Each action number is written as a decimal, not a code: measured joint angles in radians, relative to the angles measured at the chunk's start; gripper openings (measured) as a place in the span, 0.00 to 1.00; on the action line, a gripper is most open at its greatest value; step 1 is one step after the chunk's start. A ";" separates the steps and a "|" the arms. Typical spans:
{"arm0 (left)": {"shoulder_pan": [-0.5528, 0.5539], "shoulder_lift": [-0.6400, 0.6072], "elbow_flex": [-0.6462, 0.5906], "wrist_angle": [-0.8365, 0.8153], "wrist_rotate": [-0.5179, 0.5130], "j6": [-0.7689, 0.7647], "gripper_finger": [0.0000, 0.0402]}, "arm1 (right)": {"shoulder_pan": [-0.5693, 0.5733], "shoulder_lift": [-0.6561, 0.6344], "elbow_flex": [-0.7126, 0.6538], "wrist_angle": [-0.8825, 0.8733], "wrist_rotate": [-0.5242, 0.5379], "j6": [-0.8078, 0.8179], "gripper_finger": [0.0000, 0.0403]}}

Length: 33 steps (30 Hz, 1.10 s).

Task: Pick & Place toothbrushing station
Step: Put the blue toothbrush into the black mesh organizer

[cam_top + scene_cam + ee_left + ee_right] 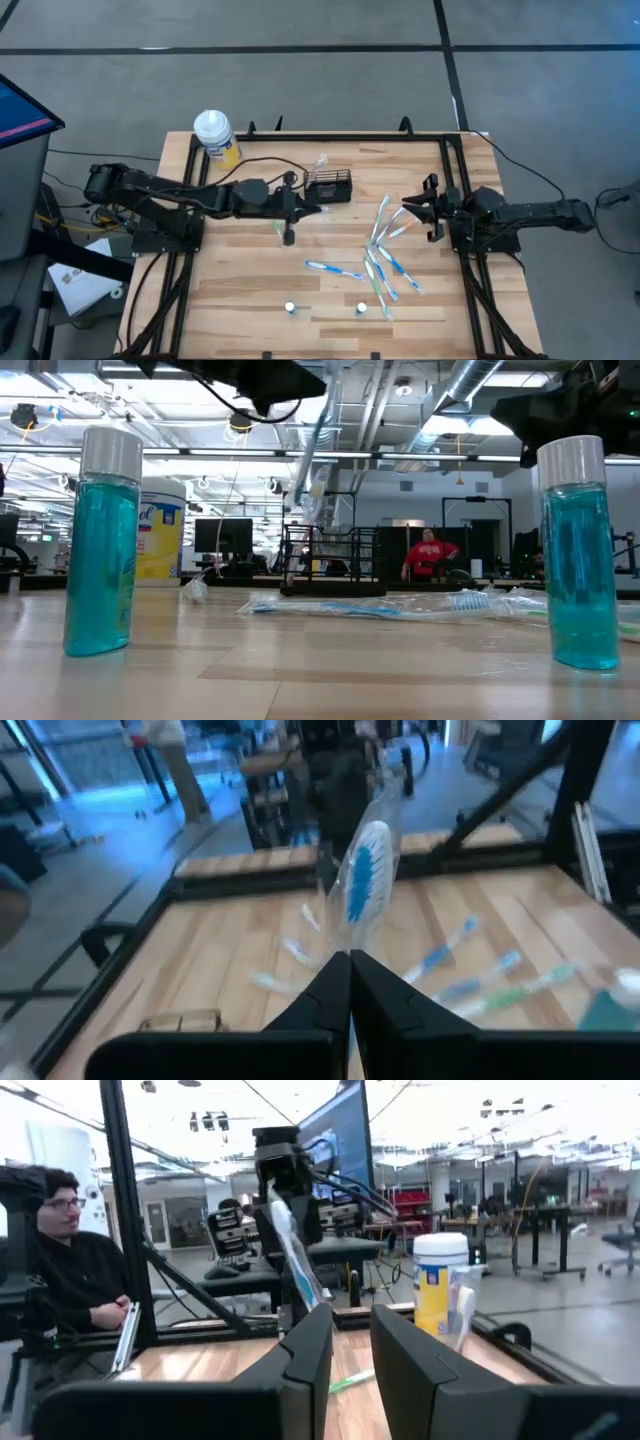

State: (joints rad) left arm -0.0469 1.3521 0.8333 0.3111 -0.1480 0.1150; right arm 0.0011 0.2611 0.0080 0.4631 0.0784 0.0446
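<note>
The toothbrushing station, a small black wire-mesh holder (pixel 328 187), stands on the wooden table (pixel 250 290) at mid-far; the low view shows the holder (pixel 335 560) behind the brushes. My left gripper (pixel 303 211) hovers just near-left of it, shut on a clear-wrapped toothbrush (pixel 362 880) with blue bristles. Several more wrapped toothbrushes (pixel 385 255) lie flat on the table's right half. My right gripper (pixel 410 207) moves over the table's right half, its fingers (pixel 300 1355) apart with nothing between them. My left gripper (pixel 350 965) pinches the wrapped toothbrush between its two fingertips, on the wrapped stem below the bristle head (pixel 345 942). The fingers reach nearly level from the table's left. The brush is lifted clear of the table and slants, its head past the fingertips (pixel 312 450).
A yellow bottle with a white cap (pixel 216 137) stands at the far left corner. Two small bottles of blue liquid (pixel 290 308) (pixel 361 308) stand near the front edge. A black frame (pixel 455 150) rims the table. A person (pixel 60 1270) sits beyond the left side.
</note>
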 joint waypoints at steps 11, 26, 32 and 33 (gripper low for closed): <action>0.051 0.143 0.000 0.219 0.036 0.000 0.00 | -0.003 0.402 0.141 0.166 0.000 -0.053 0.16; 0.049 0.145 0.000 0.240 0.039 0.000 0.00 | 0.005 0.817 0.407 0.189 -0.003 -0.107 0.16; 0.049 0.145 0.000 0.242 0.039 0.000 0.00 | 0.005 0.898 0.465 0.189 -0.003 -0.107 0.17; 0.049 0.145 0.000 0.243 0.039 0.000 0.00 | 0.005 0.911 0.474 0.190 -0.003 -0.107 0.18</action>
State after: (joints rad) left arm 0.0025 1.4971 0.8333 0.5542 -0.1095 0.1152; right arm 0.0063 1.1721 0.4819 0.6533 0.0753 -0.0624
